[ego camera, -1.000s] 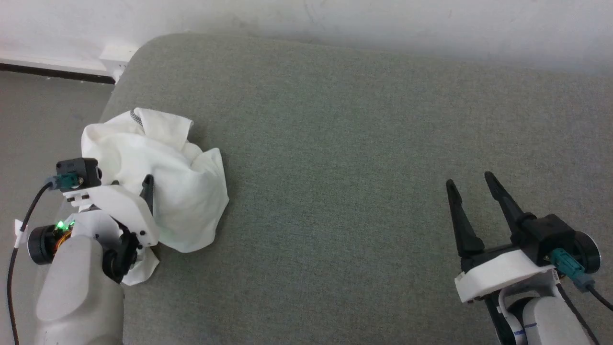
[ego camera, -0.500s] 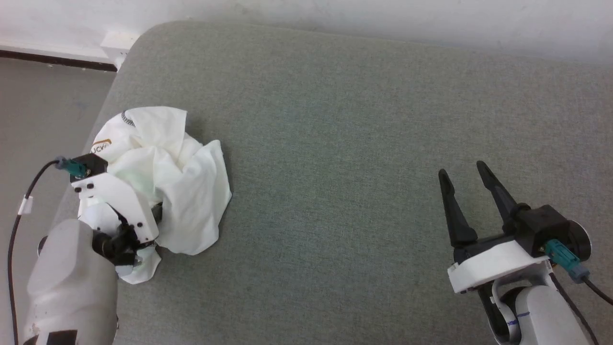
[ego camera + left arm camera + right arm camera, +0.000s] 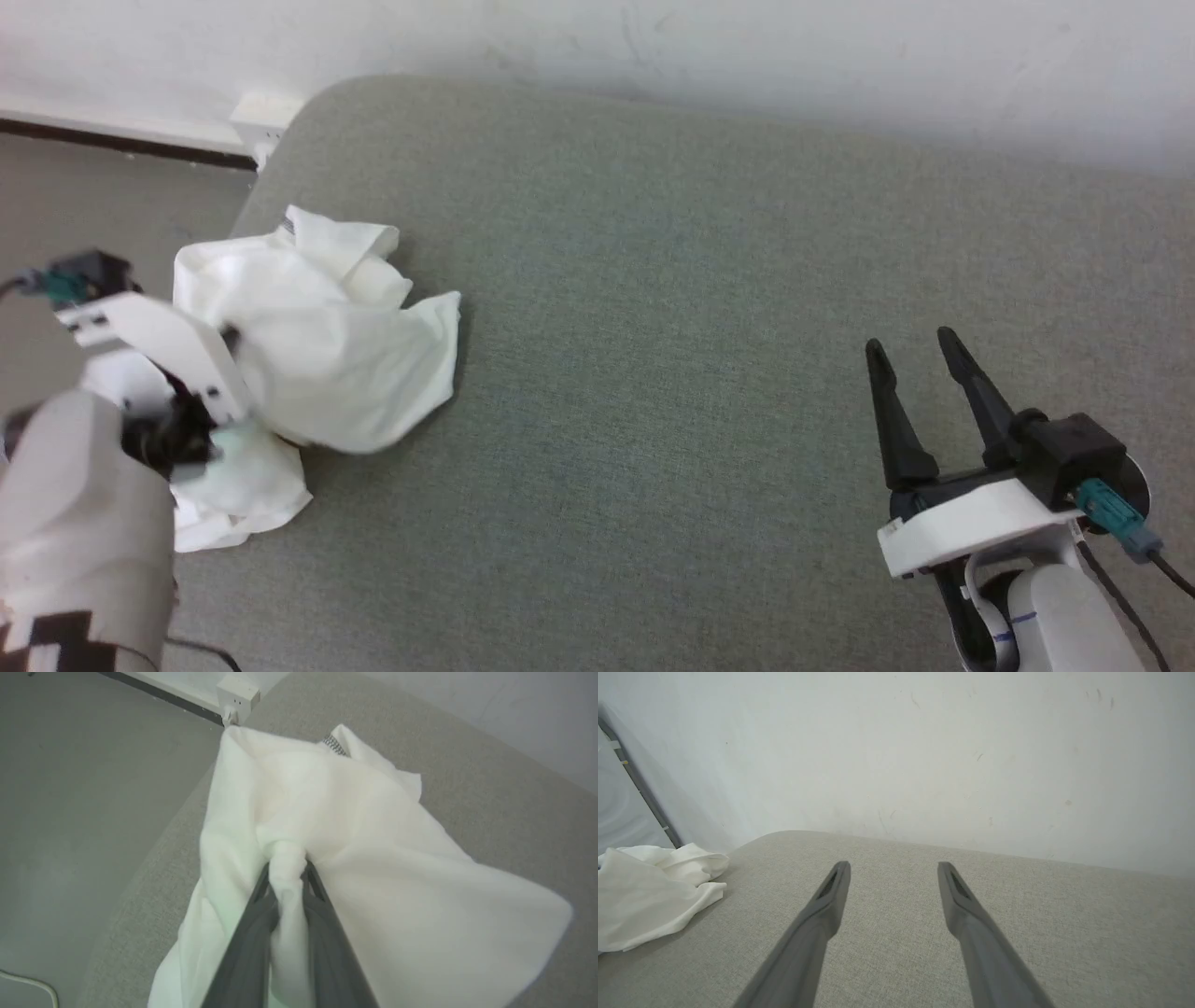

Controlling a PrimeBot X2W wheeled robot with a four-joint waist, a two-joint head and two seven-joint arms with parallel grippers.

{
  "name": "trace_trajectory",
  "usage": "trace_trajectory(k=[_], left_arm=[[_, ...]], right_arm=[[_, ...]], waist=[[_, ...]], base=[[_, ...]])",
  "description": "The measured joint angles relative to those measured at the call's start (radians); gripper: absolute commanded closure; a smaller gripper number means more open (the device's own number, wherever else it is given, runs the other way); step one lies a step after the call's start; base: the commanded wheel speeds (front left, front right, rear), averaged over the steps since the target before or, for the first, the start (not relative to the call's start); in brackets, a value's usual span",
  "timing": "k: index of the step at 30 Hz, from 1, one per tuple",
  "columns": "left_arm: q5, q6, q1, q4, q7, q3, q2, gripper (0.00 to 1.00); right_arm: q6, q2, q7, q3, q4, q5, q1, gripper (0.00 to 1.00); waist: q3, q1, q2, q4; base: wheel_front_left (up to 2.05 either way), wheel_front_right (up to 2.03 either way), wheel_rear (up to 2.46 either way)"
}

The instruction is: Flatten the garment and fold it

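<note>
The garment [image 3: 327,364] is a crumpled white T-shirt bunched at the left end of the grey-green cushion [image 3: 700,327]. A grey-black stitched seam [image 3: 332,744] peeks out at its far edge. My left gripper [image 3: 287,868] is shut on a gathered fold of the garment [image 3: 373,858], with cloth squeezed between its two dark fingers. In the head view its white housing [image 3: 159,345] sits against the pile's left side, fingers hidden by cloth. My right gripper [image 3: 910,350] hovers open above the cushion's right part, far from the garment [image 3: 649,891], with nothing between its fingers [image 3: 831,896].
The cushion's left edge [image 3: 154,849] drops to a grey floor [image 3: 84,224]. A white wall [image 3: 924,756] runs along the back. A white wall socket [image 3: 237,697] sits on the skirting by the cushion's far left corner. A pale cable [image 3: 32,984] lies on the floor.
My left gripper has closed on a fold of the garment, and the pile has been pulled and reshaped. The head camera has shifted. The right gripper has kept its open pose.
</note>
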Motion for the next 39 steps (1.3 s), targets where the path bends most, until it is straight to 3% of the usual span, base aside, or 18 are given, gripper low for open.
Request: trace_trajectory(k=[10, 17, 21, 32, 39], left_arm=[[0.071, 0.025, -0.094, -0.088, -0.386, -0.040, 0.022, 1.00], [0.120, 0.035, -0.107, -0.139, -0.522, -0.093, -0.008, 1.00], [0.127, 0.035, -0.118, -0.179, -0.554, -0.125, -0.046, 1.00], [0.095, 0.014, -0.117, -0.338, -0.522, -0.239, -0.230, 1.00], [0.008, 0.028, 0.012, -0.493, -0.504, -0.300, -0.279, 1.00]], right_arm=[[0.000, 0.000, -0.031, -0.048, 0.012, 0.029, 0.024, 0.00], [0.000, 0.000, -0.033, -0.092, 0.005, 0.029, 0.058, 0.00], [0.000, 0.000, -0.031, -0.116, -0.012, 0.018, 0.081, 0.00], [0.000, -0.001, 0.013, -0.162, -0.074, -0.003, 0.107, 0.00], [0.000, -0.001, 0.013, -0.174, -0.077, 0.009, 0.121, 0.00]], waist=[[-0.090, -0.0001, 0.0000, -0.003], [-0.136, -0.0001, 0.0000, -0.064], [-0.159, -0.0001, 0.0000, -0.117], [-0.186, 0.0000, 0.0001, -0.293], [-0.165, 0.0000, 0.0002, -0.380]], base=[[0.00, 0.00, 0.00], [0.00, 0.00, 0.00], [0.00, 0.00, 0.00], [0.00, 0.00, 0.00], [0.00, 0.00, 0.00]])
